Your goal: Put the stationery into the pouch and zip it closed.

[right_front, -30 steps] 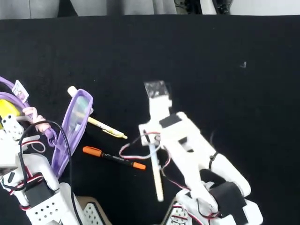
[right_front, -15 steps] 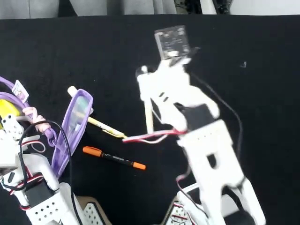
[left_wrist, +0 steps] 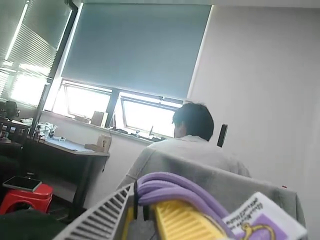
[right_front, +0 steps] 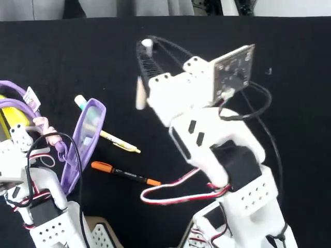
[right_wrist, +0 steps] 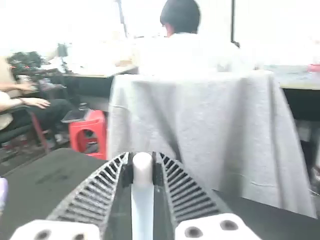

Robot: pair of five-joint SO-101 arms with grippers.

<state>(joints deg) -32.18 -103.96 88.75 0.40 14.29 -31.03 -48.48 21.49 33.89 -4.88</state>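
Near the table's (right_front: 289, 62) left edge the purple pouch (right_front: 85, 137) stands open, its strap pinched in the left tool (right_front: 18, 116). The right tool (right_wrist: 142, 165), clamped on a white pen (right_front: 140, 95), hangs mid-table. Loading is under way; next, the pen needs aiming into the pouch mouth.

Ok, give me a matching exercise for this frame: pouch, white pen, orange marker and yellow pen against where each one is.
Things:
1 pouch
2 white pen
3 orange marker
4 yellow pen

Places:
A in the right gripper, above the table
B flat on the table, whole length showing
C in the left gripper
D on the table, crossed by the pouch

Pairs: 1-C; 2-A; 3-B; 4-D
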